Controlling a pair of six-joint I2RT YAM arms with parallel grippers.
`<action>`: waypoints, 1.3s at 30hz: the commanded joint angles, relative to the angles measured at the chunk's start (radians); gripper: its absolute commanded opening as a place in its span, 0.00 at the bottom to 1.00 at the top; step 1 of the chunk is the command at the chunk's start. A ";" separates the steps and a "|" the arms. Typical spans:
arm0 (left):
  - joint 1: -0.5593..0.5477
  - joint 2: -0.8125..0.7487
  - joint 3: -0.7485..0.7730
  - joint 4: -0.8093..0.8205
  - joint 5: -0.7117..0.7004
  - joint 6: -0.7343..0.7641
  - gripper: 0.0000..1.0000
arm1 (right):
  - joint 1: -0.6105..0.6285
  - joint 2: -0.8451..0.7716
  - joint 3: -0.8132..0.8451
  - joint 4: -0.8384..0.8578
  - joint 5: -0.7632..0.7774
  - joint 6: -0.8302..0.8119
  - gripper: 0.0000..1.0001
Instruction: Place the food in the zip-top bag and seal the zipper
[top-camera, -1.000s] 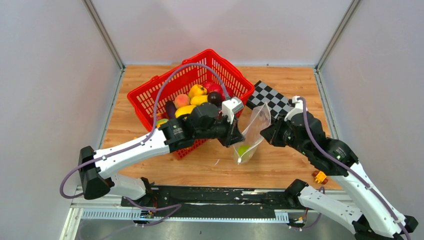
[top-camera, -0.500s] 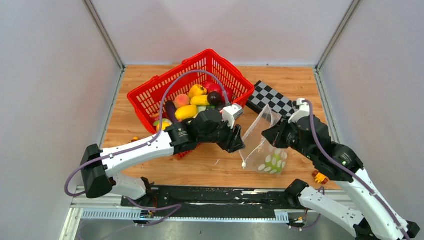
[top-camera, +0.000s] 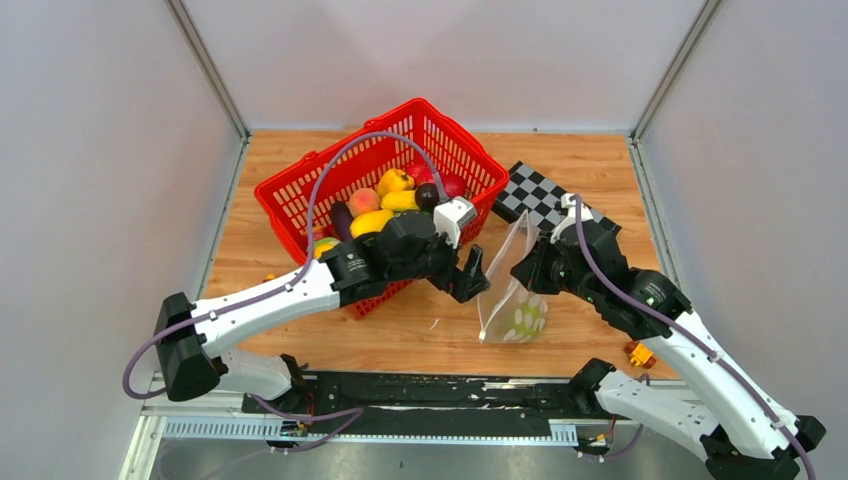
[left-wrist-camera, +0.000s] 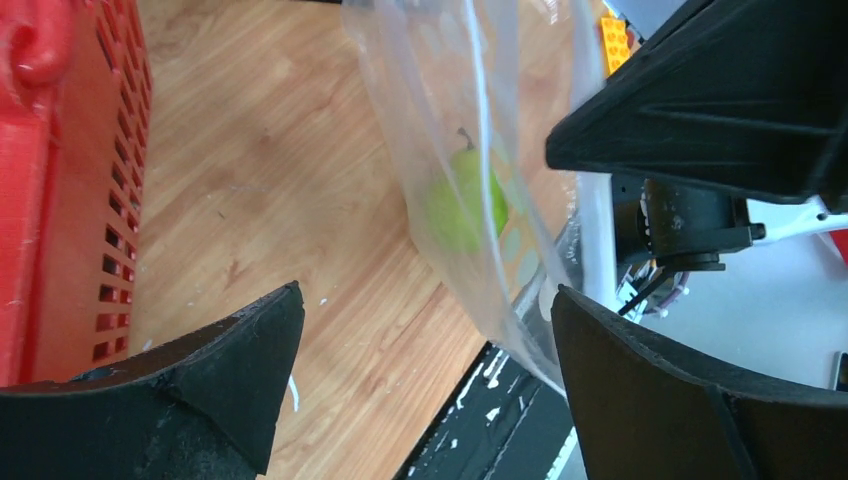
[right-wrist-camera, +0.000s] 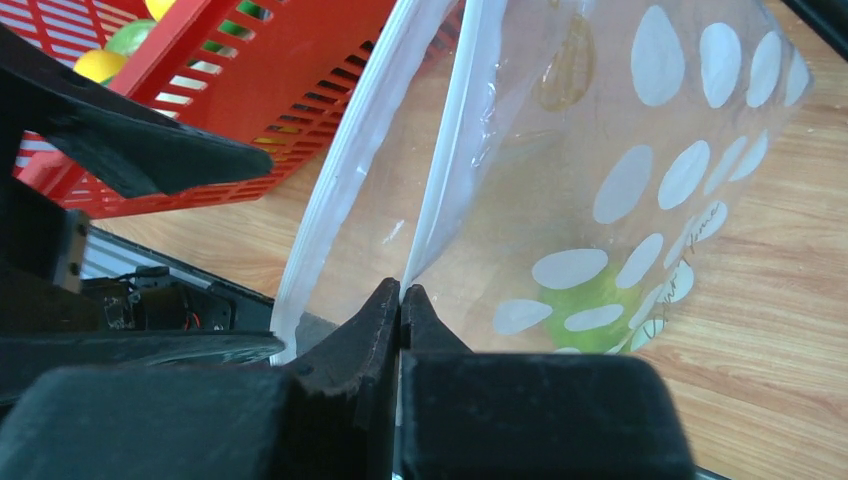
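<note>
The zip-top bag (top-camera: 503, 272) hangs upright over the wood, with a green fruit (top-camera: 525, 320) at its bottom. My right gripper (top-camera: 527, 270) is shut on one lip of the bag's mouth (right-wrist-camera: 400, 295). The white zipper strips (right-wrist-camera: 345, 190) gape apart above the jaws. Dots and the green fruit (right-wrist-camera: 590, 300) show through the clear wall (right-wrist-camera: 640, 120). My left gripper (top-camera: 470, 276) stands open just left of the bag, nothing between its fingers (left-wrist-camera: 428, 295). The bag (left-wrist-camera: 450, 110) and the fruit (left-wrist-camera: 460, 200) lie ahead of it. More food (top-camera: 385, 205) fills the red basket (top-camera: 300, 200).
The red basket (left-wrist-camera: 60, 200) is close behind my left arm. A black-and-white checkerboard (top-camera: 540, 195) lies behind the bag. A small orange block (top-camera: 640, 353) sits by the right arm's base. Grey walls close in the table's sides and back.
My left gripper has opened and let go of the bag's edge. The bag has swung left and now hangs from the right gripper alone, the green fruit settling at its bottom.
</note>
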 joint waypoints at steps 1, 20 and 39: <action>0.007 -0.084 0.038 0.044 -0.016 0.055 1.00 | -0.003 0.010 0.007 0.034 -0.043 -0.030 0.00; 0.585 -0.116 0.082 -0.116 -0.102 0.155 1.00 | -0.004 0.007 0.003 0.069 -0.067 -0.028 0.00; 0.659 0.229 -0.049 0.260 -0.467 0.027 1.00 | -0.004 -0.013 -0.001 0.051 -0.048 -0.037 0.00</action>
